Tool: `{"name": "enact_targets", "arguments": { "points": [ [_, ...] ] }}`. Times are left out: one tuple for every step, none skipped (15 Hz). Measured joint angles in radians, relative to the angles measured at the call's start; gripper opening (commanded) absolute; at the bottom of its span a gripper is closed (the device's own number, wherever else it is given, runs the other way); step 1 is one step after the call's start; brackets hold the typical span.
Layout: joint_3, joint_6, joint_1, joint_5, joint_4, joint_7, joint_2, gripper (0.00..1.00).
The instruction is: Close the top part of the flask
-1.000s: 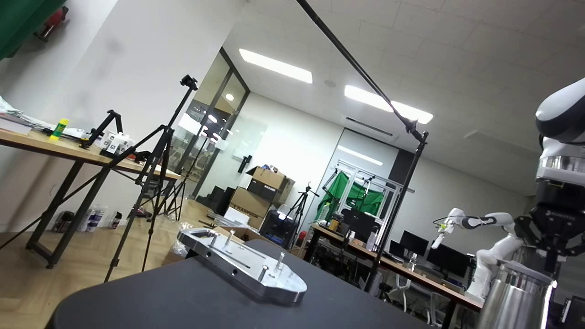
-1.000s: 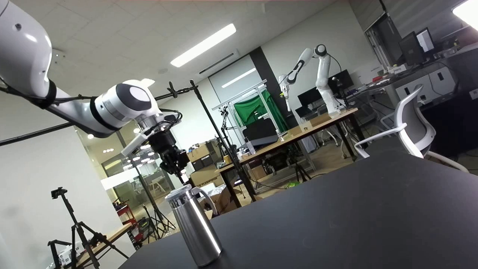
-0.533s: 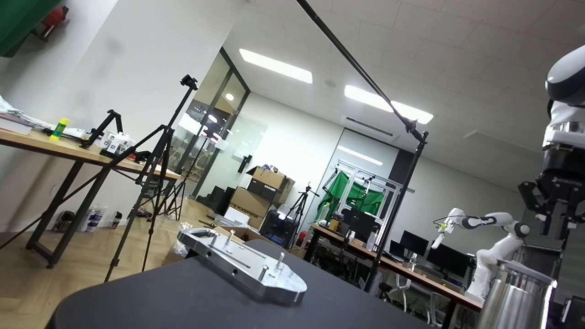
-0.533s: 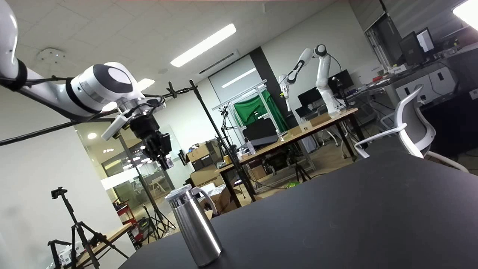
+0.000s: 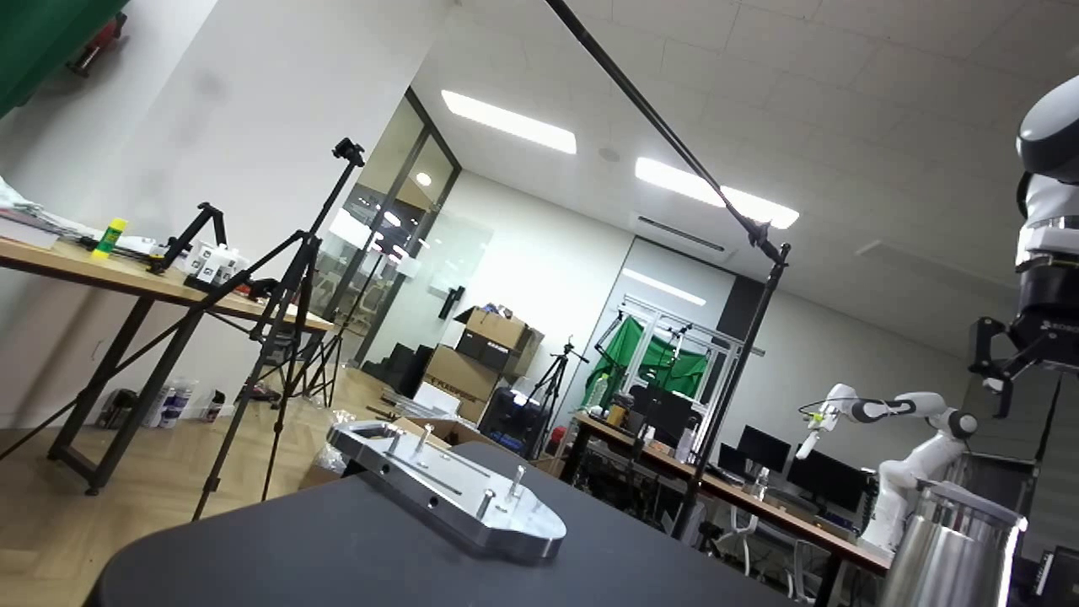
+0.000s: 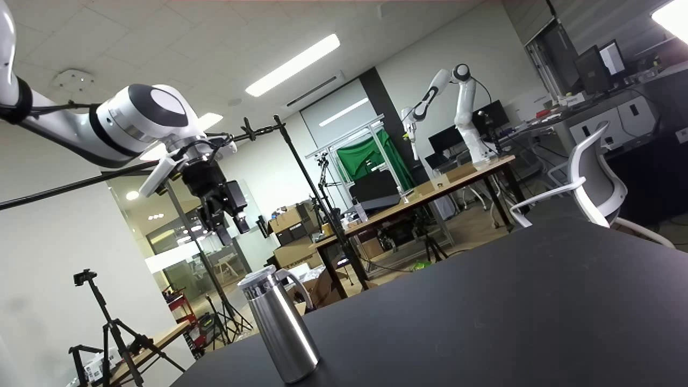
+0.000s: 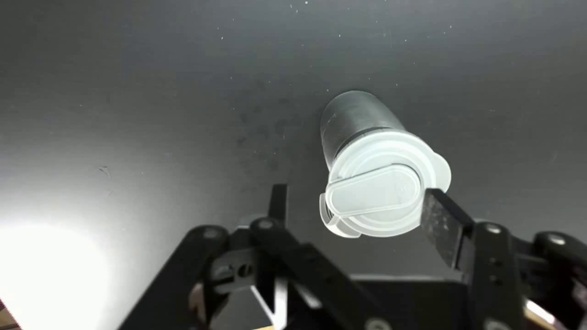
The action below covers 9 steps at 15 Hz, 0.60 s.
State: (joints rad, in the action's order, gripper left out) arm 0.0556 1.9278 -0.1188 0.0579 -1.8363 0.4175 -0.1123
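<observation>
The silver-grey flask point(image 6: 282, 328) stands upright on the dark table in both exterior views, its handle point(image 6: 299, 287) on one side. From above, the wrist view shows its pale lid point(image 7: 383, 183), where an oblong flap point(image 7: 373, 190) lies flat across the top. My gripper point(image 6: 233, 232) hangs in the air above the flask, apart from it. In the wrist view its fingers point(image 7: 442, 224) are spread wide and nothing is held between them. An exterior view cuts off part of the gripper at its right edge.
A metal plate with upright pegs point(image 5: 455, 489) lies on the dark table point(image 5: 354, 556). Beyond the table stand a tripod point(image 5: 291, 312), a black pole point(image 5: 733, 388) and another white arm point(image 6: 467, 113) on a wooden desk.
My gripper has risen from just above the flask's lid and drawn back a little. Its fingers have gone from shut to spread wide. The flask has not moved.
</observation>
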Motion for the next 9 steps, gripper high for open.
{"name": "enact_targets", "arguments": {
  "points": [
    [0.0,-0.005,0.001,0.0,0.0,-0.001,0.0,1.0],
    [0.0,-0.009,0.002,0.0,0.0,-0.001,0.0,1.0],
    [0.0,-0.016,0.002,0.0,0.0,-0.001,0.0,1.0],
    [0.0,-0.021,0.002,0.0,0.0,-0.002,0.0,1.0],
    [0.0,-0.028,0.002,-0.001,0.0,-0.003,0.0,1.0],
    [0.0,-0.04,0.002,-0.003,0.0,-0.006,0.0,1.0],
    [0.0,-0.052,0.002,-0.006,0.0,-0.008,0.0,1.0],
    [0.0,-0.066,0.002,-0.009,0.0,-0.009,0.0,1.0],
    [0.0,-0.085,0.002,-0.016,0.0,-0.012,0.0,1.0]
  ]
}}
